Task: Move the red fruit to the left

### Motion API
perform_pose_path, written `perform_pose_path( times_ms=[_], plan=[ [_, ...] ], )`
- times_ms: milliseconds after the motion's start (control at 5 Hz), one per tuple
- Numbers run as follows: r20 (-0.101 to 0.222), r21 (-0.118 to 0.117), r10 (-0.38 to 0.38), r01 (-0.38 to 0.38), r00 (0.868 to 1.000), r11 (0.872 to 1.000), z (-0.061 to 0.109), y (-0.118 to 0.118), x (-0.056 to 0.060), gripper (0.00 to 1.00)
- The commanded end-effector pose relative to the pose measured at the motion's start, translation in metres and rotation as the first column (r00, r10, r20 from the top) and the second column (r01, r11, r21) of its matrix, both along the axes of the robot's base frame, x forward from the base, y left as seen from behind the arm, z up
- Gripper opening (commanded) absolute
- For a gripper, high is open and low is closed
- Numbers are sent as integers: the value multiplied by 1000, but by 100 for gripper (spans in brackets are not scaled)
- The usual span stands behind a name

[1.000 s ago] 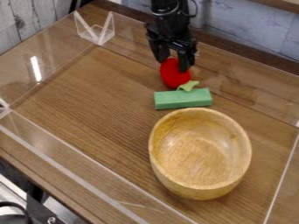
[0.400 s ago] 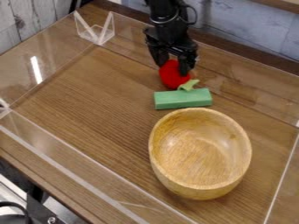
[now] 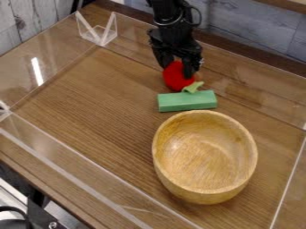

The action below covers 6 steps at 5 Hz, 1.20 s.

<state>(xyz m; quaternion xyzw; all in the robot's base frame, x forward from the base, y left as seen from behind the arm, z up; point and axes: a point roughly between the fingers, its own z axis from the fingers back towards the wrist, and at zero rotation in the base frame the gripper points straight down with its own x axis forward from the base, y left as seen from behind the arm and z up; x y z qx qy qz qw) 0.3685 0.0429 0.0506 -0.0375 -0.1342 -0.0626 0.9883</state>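
Hardly anything had changed over the last second. The gripper (image 3: 177, 63) hung in the upper middle of the frame just as it had a moment earlier, pointing steeply down with its dark fingers (image 3: 159, 61) spread apart on either side of the red fruit (image 3: 178, 76). The red fruit sat where it had been, upper centre of the frame, its yellow-green leafy tip resting against the top edge of the green block (image 3: 188, 100). The wooden bowl (image 3: 205, 157) filled the lower right, its rim almost touching the green block. To my eye the pause meant the arm was lined up for the grasp but had not taken it: nothing was clamped, the fruit had not budged, and the whole shift toward the left of the frame was still to come.
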Motion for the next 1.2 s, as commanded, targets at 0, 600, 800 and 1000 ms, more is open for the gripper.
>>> perform_pose_path(
  times_ms=[0, 600, 800, 1000],
  plan=[
    [85, 9, 18, -19, 996, 1000, 34, 4, 8, 100],
    [120, 4, -58, 58, 991, 998, 67, -2, -4, 0],
    [150, 12, 17, -19, 989, 1000, 85, 11, -4, 0],
    [162, 19, 87, -92, 983, 996, 94, 26, -4, 0]
  ],
)
